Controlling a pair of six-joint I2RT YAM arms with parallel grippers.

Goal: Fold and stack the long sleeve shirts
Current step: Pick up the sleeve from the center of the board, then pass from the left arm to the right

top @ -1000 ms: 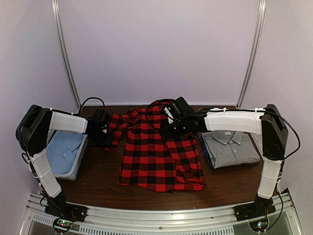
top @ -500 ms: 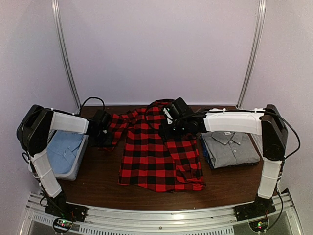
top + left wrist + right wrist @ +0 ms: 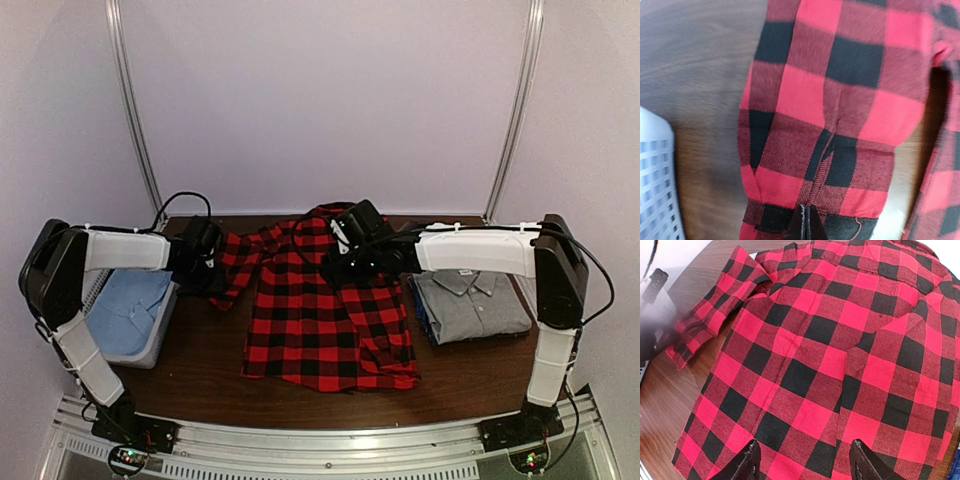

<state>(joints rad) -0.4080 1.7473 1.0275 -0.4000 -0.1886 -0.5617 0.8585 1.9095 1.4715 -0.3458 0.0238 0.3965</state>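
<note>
Left wrist view has the left end effector (image 3: pixel 807 226) pinched shut on the cuff (image 3: pixel 767 217) of the flannel shirt (image 3: pixel 325 320) spread mid-counter (image 3: pixel 200 375) — right end effector (image 3: pixel 807 462) gaping, empty above it — and so thin a bite may slip when the sleeve drags.

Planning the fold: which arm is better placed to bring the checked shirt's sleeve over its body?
Left, likely: the left pincer is shut on the sleeve of the flannel shirt; the right pincer hangs open above its body.

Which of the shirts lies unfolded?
The red-and-black check flannel, spread flat mid-table; the grey shirt is folded, the blue shirt sits in a basket.
</note>
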